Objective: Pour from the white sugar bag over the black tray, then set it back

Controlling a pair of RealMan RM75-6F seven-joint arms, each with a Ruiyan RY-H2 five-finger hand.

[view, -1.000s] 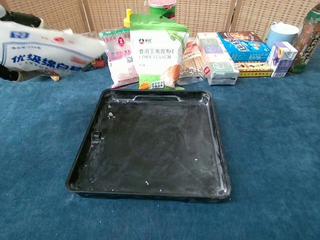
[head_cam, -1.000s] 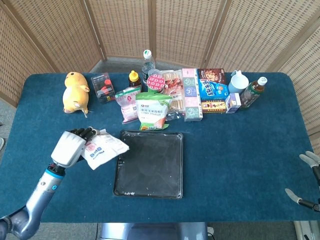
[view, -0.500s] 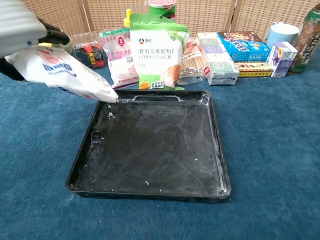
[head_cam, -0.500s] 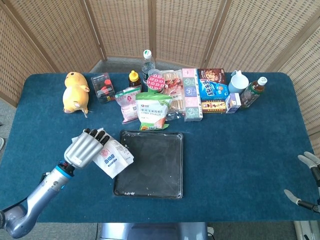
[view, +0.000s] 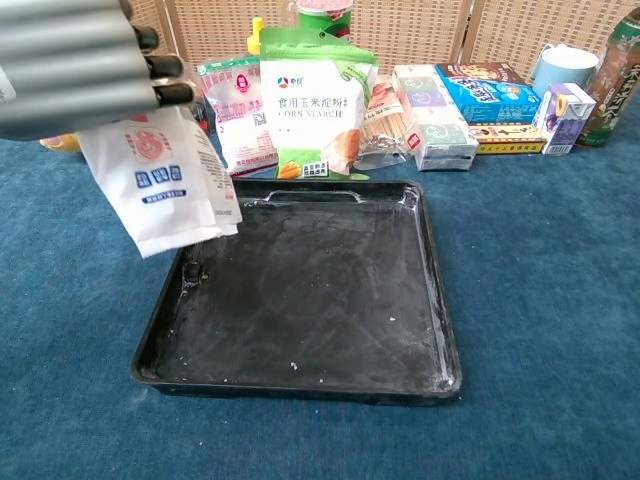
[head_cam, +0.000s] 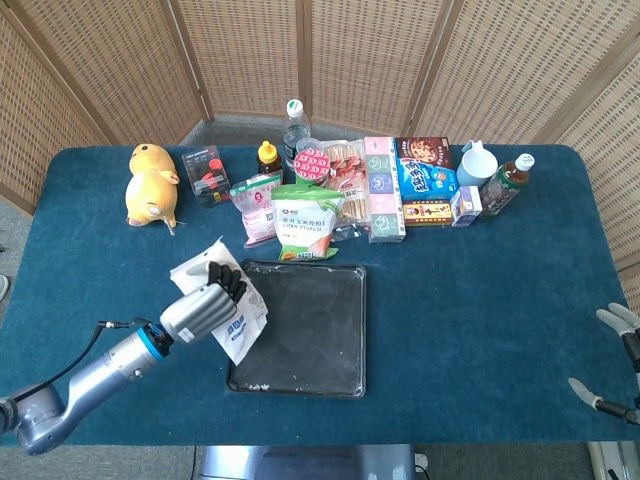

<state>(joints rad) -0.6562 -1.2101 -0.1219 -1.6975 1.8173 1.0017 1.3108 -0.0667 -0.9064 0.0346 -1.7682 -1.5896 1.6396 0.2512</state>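
Note:
My left hand (head_cam: 203, 308) (view: 75, 65) grips the white sugar bag (head_cam: 232, 318) (view: 165, 185) and holds it in the air, tipped so its lower end hangs over the left edge of the black tray (head_cam: 310, 330) (view: 320, 290). The tray lies flat in the table's middle with white specks on its floor. I see no sugar falling. My right hand (head_cam: 612, 362) hangs in the air by the table's far right edge, holding nothing, fingers apart; the chest view does not show it.
A row of goods lines the back: a corn starch pouch (head_cam: 304, 223) (view: 312, 105) just behind the tray, a pink bag (head_cam: 256, 204), boxes (head_cam: 425, 185), a white cup (head_cam: 477, 163), bottles (head_cam: 507, 182) and a yellow plush toy (head_cam: 150, 183) at back left.
My left hand has carried the sugar bag rightward to the tray's left edge and turned it from nearly level to hanging mouth-down. The right hand has stayed put.

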